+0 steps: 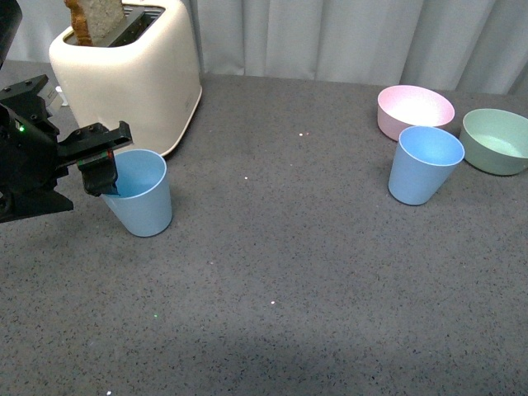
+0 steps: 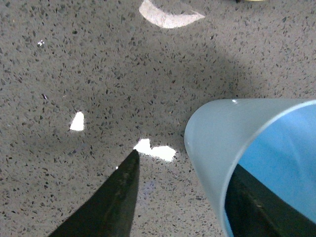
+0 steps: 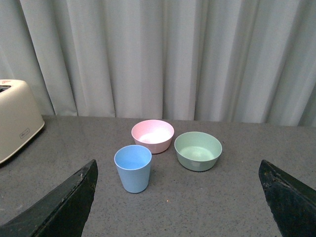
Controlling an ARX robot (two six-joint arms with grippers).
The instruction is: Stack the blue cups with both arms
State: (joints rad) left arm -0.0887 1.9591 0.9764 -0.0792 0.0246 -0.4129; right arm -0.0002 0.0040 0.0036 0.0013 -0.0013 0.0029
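Just in front of the toaster (image 1: pixel 124 82), the left tool (image 1: pixel 105 175) stands open astride the rim of the first blue cup (image 1: pixel 142 196) — one finger inside, one outside, seemingly not pinching the wall. The second blue cup (image 1: pixel 424 165) stands upright on the desk (image 1: pixel 289 272), well right of the toaster. The right tool (image 3: pixel 177 161) gapes wide, holding nothing — facing that cup.

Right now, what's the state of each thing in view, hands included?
blue cup by the toaster, upright on the table, wall between the left hand's fingers, not clamped
left hand, open, one finger inside that cup, one outside
blue cup by the bowls, upright, empty, untouched
right hand, open, holding nothing
pink bowl, upright, empty
green bowl, upright, empty
toaster, bread slice sticking up from its slot
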